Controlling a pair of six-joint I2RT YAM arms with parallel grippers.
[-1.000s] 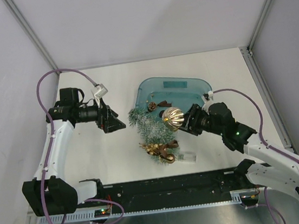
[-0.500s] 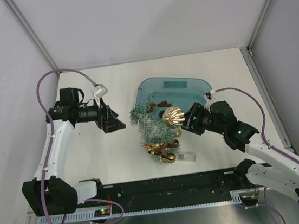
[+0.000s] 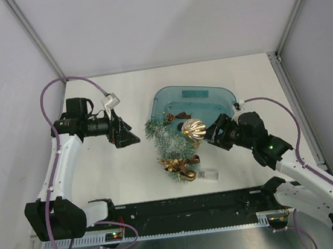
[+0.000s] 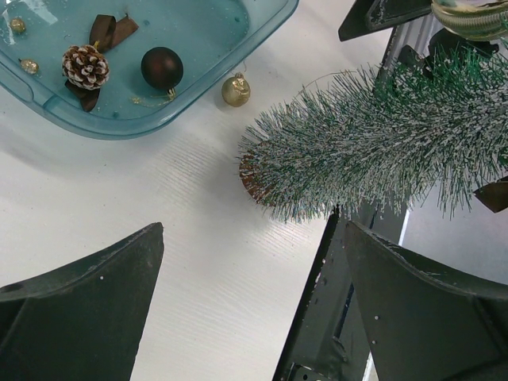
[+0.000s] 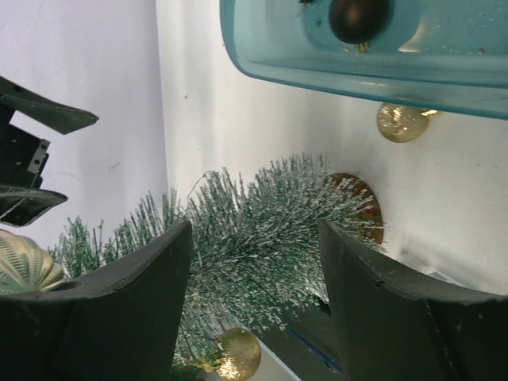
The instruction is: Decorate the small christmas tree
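The small christmas tree (image 3: 167, 140) stands upright just in front of the teal tub (image 3: 215, 96), its wood base (image 4: 252, 179) flat on the table. A large ribbed gold ornament (image 3: 193, 129) rests on its branches. My right gripper (image 3: 210, 133) is open just right of that ornament and holds nothing. From the right wrist, the tree (image 5: 262, 230) fills the gap between the open fingers (image 5: 151, 278). My left gripper (image 3: 130, 138) hangs open and empty left of the tree (image 4: 373, 143).
The tub (image 4: 198, 95) holds a pine cone (image 4: 85, 67) and a dark brown ball (image 4: 162, 67). A small gold ball (image 4: 236, 89) lies on the table beside it. Gold and brown decorations (image 3: 177, 165) cluster at the tree's near side, next to a small clear piece (image 3: 209, 174).
My right gripper has opened wider and drawn back to the right, away from the ribbed gold ornament, which stays on the tree. The left arm has not moved.
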